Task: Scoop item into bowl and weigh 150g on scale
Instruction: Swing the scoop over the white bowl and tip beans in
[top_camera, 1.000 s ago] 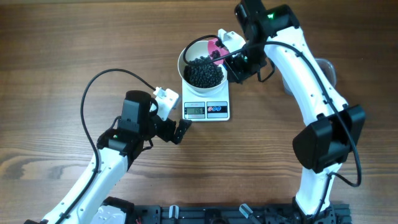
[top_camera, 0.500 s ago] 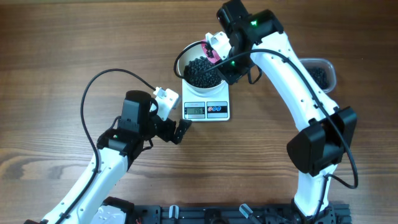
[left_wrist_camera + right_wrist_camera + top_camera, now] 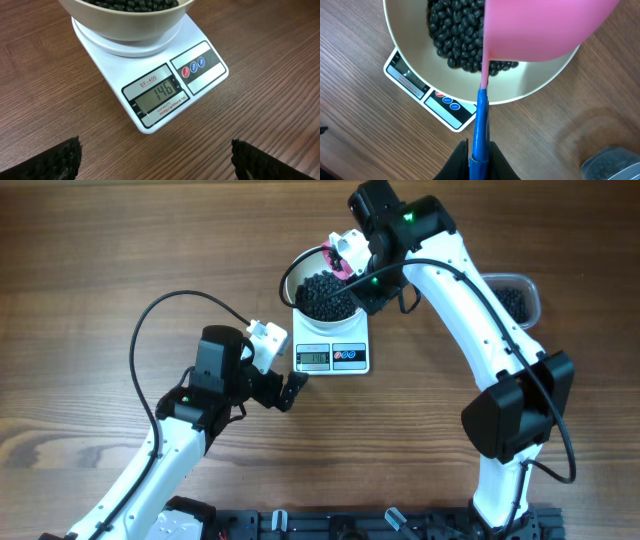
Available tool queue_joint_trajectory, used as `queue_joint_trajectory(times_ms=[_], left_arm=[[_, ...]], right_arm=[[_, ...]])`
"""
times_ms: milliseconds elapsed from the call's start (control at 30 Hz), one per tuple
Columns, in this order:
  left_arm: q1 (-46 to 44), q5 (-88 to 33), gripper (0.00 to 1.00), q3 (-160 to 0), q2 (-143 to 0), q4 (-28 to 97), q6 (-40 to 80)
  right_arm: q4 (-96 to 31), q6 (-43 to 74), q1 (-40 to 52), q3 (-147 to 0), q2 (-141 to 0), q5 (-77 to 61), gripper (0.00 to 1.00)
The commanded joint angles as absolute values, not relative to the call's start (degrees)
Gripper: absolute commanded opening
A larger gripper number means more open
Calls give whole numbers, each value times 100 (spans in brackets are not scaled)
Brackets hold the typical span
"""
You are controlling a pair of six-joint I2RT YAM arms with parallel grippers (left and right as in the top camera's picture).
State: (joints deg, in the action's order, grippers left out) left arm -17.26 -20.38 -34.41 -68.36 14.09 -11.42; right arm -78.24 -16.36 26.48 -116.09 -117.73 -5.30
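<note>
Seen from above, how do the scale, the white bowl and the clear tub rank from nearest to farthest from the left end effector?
From the left end effector:
1. The scale, directly ahead of it.
2. The bowl, on the scale's far end.
3. The tub, far off on the right.

The left arm (image 3: 170, 445) stretches in from the near left corner, elbow bent, the left gripper (image 3: 292, 391) spread wide and empty. The right arm (image 3: 480, 310) arches up from the near right and reaches forward, wrist tipped downward, the right gripper (image 3: 479, 159) clamped tight on a scoop's (image 3: 535, 30) thin handle.
</note>
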Motion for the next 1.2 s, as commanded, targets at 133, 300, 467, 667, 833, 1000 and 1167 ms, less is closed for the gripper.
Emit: queue_joint_trajectory(times_ms=[133, 300, 467, 667, 833, 1000, 1167], left_arm=[[-1747, -2005, 100, -3428, -6831, 1400, -1109], [-1747, -2005, 100, -3428, -6831, 1400, -1109], [-1747, -2005, 100, -3428, -6831, 1400, -1109], [-1747, -2005, 100, -3428, -6831, 1400, -1109], [-1747, -2005, 100, -3428, -6831, 1400, -1109], [-1747, -2005, 100, -3428, -6831, 1400, -1109], [-1747, -2005, 100, -3428, -6831, 1400, -1109]], right_arm=[[-7693, -1793, 2679, -11738, -11570, -226, 4], [-7638, -1874, 2685, -11738, -11570, -43, 4], [-7544, -1955, 2685, -11738, -11570, -49, 4], [-7494, -2099, 2711, -11738, -11570, -252, 4], [-7456, -2097, 2711, -11738, -11570, -305, 4], [-7454, -2095, 2716, -11738, -11570, -303, 4], [-7456, -2097, 2716, -11738, -11570, -303, 4]])
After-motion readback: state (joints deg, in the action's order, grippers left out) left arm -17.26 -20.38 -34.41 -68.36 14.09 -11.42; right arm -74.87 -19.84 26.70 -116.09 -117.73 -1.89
